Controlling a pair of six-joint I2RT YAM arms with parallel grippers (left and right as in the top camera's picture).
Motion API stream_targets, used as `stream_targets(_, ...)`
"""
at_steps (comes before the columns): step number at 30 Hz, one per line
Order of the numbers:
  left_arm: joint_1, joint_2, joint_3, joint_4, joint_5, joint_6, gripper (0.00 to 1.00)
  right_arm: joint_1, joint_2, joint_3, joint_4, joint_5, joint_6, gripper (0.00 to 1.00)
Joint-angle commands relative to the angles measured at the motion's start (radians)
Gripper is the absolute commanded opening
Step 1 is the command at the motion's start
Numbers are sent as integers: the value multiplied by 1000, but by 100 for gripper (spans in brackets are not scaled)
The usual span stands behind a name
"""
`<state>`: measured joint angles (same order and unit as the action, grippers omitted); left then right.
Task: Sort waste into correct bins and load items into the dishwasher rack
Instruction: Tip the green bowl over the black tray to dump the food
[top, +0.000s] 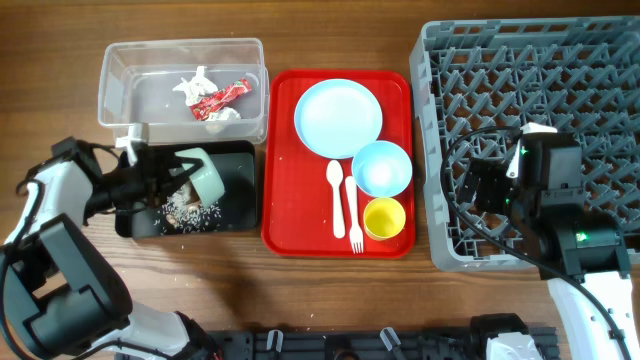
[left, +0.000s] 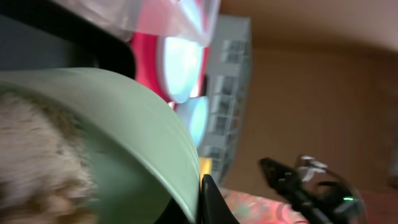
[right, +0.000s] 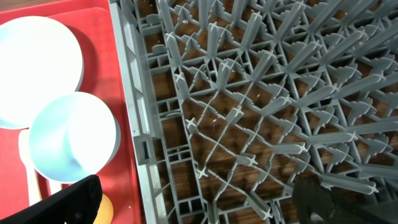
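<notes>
My left gripper (top: 172, 178) is shut on the rim of the pale green bowl (top: 205, 175) and holds it tilted over the black tray (top: 238, 190). Crumbly food scraps (top: 185, 210) lie in that tray, and more cling inside the bowl (left: 124, 118). The clear tub (top: 110, 80) holds white tissue (top: 193, 86) and the red wrapper (top: 222, 97). The blue plate (top: 338, 117), blue bowl (top: 381, 167), yellow cup (top: 384, 218), spoon (top: 336, 195) and fork (top: 353, 215) sit on the red tray (top: 285, 200). My right gripper (top: 490, 185) is open and empty over the left edge of the grey rack (top: 560, 70).
In the right wrist view the rack's (right: 249, 93) pegs stand under the open fingers (right: 199, 205), with the blue bowl (right: 71, 140) and plate (right: 37, 68) just to the left. Bare wood lies in front of the trays.
</notes>
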<state>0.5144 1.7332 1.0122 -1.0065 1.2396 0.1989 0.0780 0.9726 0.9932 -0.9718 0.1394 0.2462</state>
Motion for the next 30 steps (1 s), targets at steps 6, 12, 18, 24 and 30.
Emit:
stream_targets(6, 32, -17, -12, 32, 164, 17, 4, 3, -1, 21, 2, 17, 16, 100)
stream_targets(12, 30, -17, -12, 48, 274, 71, 4, 3, -1, 21, 2, 17, 16, 100)
stream_targets(18, 29, -13, -12, 135, 302, 21, 4, 3, -1, 21, 2, 17, 16, 100)
stream_targets(24, 39, -11, -12, 192, 309, -140, 4, 3, -1, 21, -2, 17, 16, 100)
stream_targets(30, 6, -36, -10, 172, 250, -148, 4, 3, -1, 21, 0, 17, 16, 100)
